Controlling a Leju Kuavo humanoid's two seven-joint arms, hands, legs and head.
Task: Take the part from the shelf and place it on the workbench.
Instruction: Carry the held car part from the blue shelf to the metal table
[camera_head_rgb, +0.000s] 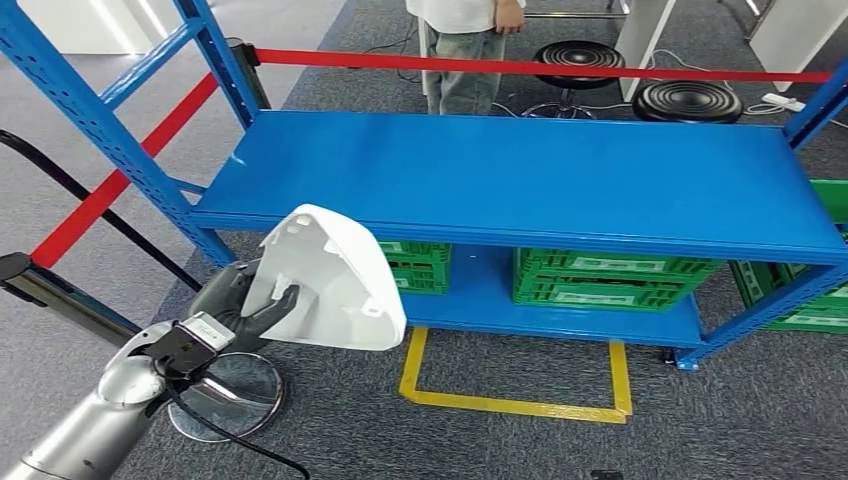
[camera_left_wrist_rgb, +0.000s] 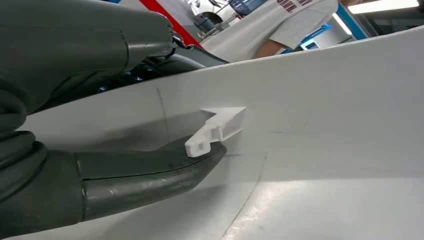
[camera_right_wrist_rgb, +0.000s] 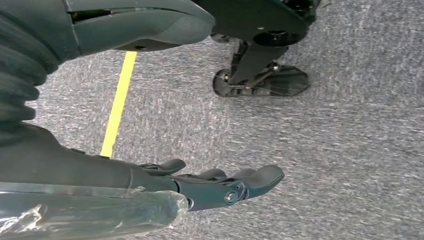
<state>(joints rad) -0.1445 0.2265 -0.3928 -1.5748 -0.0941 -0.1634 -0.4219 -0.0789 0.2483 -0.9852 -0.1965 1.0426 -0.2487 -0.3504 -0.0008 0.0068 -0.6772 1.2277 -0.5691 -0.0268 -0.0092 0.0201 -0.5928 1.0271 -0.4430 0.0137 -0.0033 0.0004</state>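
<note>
Part: a white, curved moulded-plastic shell held in the air in front of the blue metal shelf, off its front-left corner and touching no surface. The left hand grasps it at its left edge, thumb pressed to the inner face beside a small white clip, dark fingers on the outer side. Its long axis slants down to the right. The right hand hangs over grey carpet, fingers loosely extended, holding nothing. Open carpet lies below and to the right; no workbench is visible, so I judge a turn is needed, swinging clear of the shelf's front edge and blue upright.
</note>
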